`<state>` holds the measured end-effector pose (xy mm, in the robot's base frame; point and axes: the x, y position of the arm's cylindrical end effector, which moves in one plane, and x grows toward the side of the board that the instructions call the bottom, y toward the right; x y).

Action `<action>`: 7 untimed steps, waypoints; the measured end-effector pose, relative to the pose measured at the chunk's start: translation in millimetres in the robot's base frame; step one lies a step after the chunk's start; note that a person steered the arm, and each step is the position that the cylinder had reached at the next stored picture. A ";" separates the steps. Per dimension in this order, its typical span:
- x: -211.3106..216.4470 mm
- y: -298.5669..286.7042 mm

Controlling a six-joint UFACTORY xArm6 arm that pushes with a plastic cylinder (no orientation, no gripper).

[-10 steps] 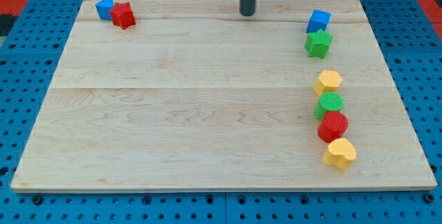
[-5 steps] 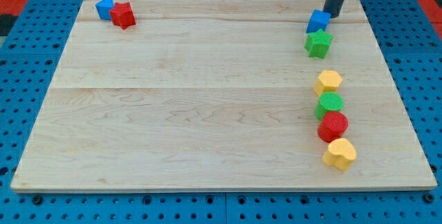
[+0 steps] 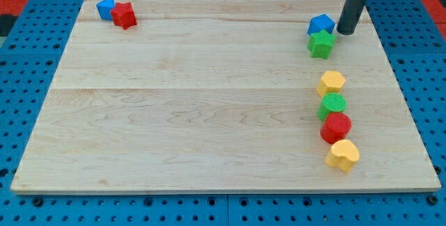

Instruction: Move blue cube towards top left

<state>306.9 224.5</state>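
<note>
The blue cube sits near the wooden board's top right, touching a green star block just below it. My tip rests on the board just to the right of the blue cube, close beside it. I cannot tell if it touches the cube. A second blue block lies at the top left corner, against a red block.
Down the right side runs a column of blocks: a yellow block, a green round block, a red round block and a yellow block. The board lies on a blue pegboard.
My tip moved from the top middle of the board to the right, then down to the right side of the blue cube. The blue cube turned slightly.
</note>
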 end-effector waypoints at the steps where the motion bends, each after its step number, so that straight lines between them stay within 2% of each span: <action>1: -7.5 -16.2; 5: 0.1 -74.5; 7: 2.3 -137.3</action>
<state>309.2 87.3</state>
